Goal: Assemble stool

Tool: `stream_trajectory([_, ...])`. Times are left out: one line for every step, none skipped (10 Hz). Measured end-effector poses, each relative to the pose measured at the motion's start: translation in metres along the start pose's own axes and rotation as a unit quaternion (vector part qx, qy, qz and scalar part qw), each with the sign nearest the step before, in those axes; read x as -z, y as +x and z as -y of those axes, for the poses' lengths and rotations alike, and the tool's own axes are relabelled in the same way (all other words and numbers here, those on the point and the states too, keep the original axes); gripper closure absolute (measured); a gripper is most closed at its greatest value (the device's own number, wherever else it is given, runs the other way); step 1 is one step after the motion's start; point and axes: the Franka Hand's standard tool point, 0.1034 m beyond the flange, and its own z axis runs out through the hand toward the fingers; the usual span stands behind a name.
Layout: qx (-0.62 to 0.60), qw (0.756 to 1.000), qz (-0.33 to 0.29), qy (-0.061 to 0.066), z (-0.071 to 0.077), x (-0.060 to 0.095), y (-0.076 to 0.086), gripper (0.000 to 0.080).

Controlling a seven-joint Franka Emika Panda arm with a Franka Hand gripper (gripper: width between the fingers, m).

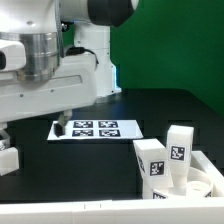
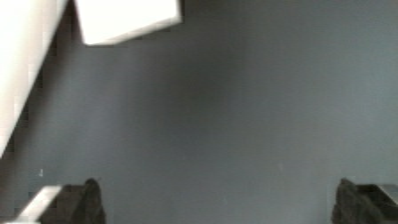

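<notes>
The stool's parts stand at the exterior view's lower right. Two white block legs [image 1: 151, 160] [image 1: 180, 148] with black-and-white tags stand upright in the round rimmed seat [image 1: 203, 190]. Another white block [image 1: 8, 159] lies at that view's left edge. My gripper [image 1: 62, 126] hangs low over the dark table [image 1: 110, 165], by the marker board's left end and far from the legs. In the wrist view the gripper [image 2: 222, 205] is open, its dark fingertips [image 2: 71, 205] wide apart with only bare table between them. A plain white corner [image 2: 125, 20] shows ahead; I cannot tell what it is.
The marker board [image 1: 98, 128] lies flat in the middle of the table. A white rim [image 1: 90, 216] runs along the table's front edge. A pale strip [image 2: 22, 90] runs along one side of the wrist view. A green backdrop stands behind the arm.
</notes>
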Motion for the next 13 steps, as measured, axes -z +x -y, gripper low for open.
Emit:
stream_trajectory([0.036, 0.999, 0.011, -0.011, -0.010, -0.001, 0.000, 0.0150])
stream_trajectory([0.069, 0.997, 0.022, -0.020, -0.017, -0.002, -0.004, 0.0150])
stream_trajectory([0.055, 0.998, 0.026, -0.019, -0.016, -0.003, -0.006, 0.0150])
stream_trajectory([0.055, 0.998, 0.030, -0.018, -0.014, -0.004, -0.004, 0.0150])
stream_trajectory([0.054, 0.998, 0.030, -0.018, -0.014, -0.004, -0.005, 0.0150])
stream_trajectory([0.027, 0.997, 0.063, -0.017, -0.014, -0.006, -0.008, 0.0150])
stream_trajectory([0.014, 0.991, 0.129, -0.027, -0.014, -0.008, -0.008, 0.0150])
stream_trajectory([0.004, 0.983, 0.183, -0.034, -0.013, -0.010, -0.005, 0.0150])
stream_trajectory([0.005, 0.980, 0.195, -0.034, -0.013, -0.013, -0.001, 0.0150])
stream_trajectory([0.003, 0.973, 0.229, -0.023, -0.006, -0.014, -0.005, 0.0150])
stream_trajectory([0.001, 0.964, 0.264, -0.017, -0.003, -0.016, -0.006, 0.0150])
stream_trajectory([0.002, 0.955, 0.295, -0.009, -0.004, -0.020, -0.008, 0.0150])
stream_trajectory([-0.009, 0.945, 0.328, -0.003, -0.018, -0.025, -0.016, 0.0150])
